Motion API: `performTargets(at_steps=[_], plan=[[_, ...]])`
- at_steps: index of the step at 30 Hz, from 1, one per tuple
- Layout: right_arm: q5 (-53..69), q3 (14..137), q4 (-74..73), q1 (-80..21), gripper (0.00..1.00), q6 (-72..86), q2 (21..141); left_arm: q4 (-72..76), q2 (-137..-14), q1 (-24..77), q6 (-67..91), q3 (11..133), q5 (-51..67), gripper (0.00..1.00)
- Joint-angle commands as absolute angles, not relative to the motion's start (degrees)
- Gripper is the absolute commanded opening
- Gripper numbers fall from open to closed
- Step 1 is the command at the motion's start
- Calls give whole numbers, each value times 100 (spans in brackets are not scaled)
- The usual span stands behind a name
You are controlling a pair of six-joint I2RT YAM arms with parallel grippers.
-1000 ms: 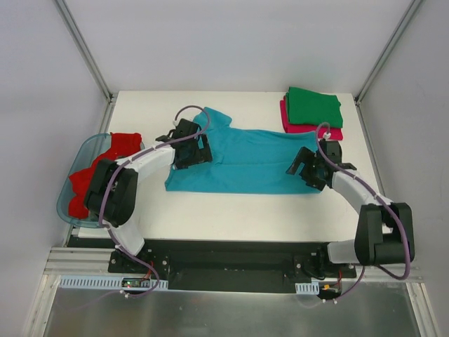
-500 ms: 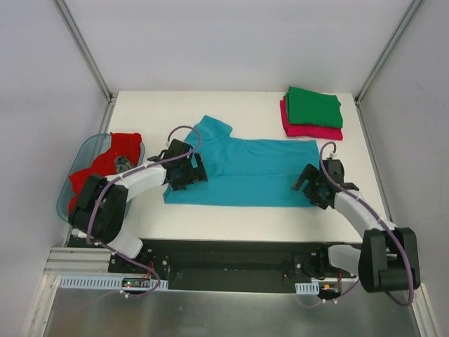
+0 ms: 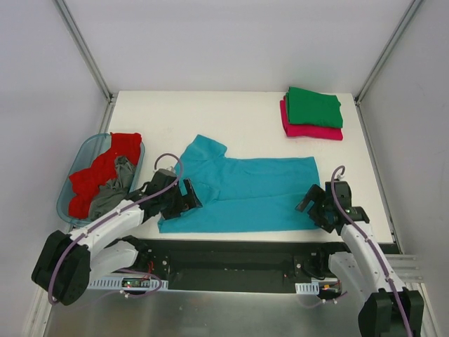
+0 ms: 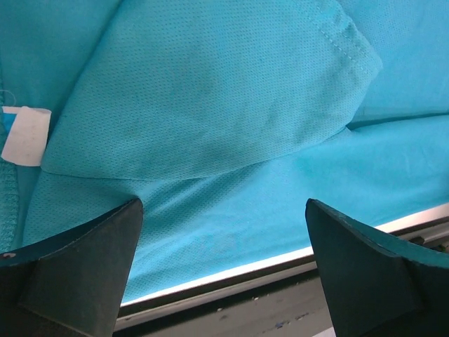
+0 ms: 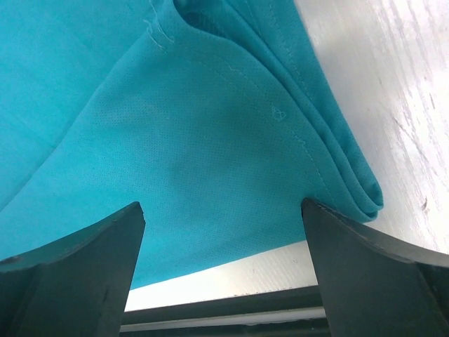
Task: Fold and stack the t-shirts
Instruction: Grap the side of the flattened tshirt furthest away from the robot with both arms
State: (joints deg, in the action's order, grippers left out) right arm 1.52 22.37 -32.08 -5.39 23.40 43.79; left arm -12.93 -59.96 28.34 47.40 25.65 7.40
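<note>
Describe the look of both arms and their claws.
Both the left arm and right arm have white links, chunky black joints and a looping purple cable each. The left claw and right claw are black, with dark wedge-shaped fingers.

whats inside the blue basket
A crumpled red shirt and, beside it, a grey shirt. Whatever lies under them in the basket is covered.
</note>
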Motion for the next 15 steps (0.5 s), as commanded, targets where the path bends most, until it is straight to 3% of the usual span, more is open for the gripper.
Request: performTargets(at_steps=[1, 9, 15], plan=[[237, 2521, -3805, -527, 96, 2172, 4035, -1942, -5591, 2944, 4782, 2732, 721, 99], [-508, 3576, -3604, -519, 96, 1600, 3787, -2206, -5738, 2953, 3991, 4269, -217, 99], [-721, 4139, -3120, -501, 96, 1231, 4753, -2293, -7598, 2805, 3175, 6324, -976, 99]])
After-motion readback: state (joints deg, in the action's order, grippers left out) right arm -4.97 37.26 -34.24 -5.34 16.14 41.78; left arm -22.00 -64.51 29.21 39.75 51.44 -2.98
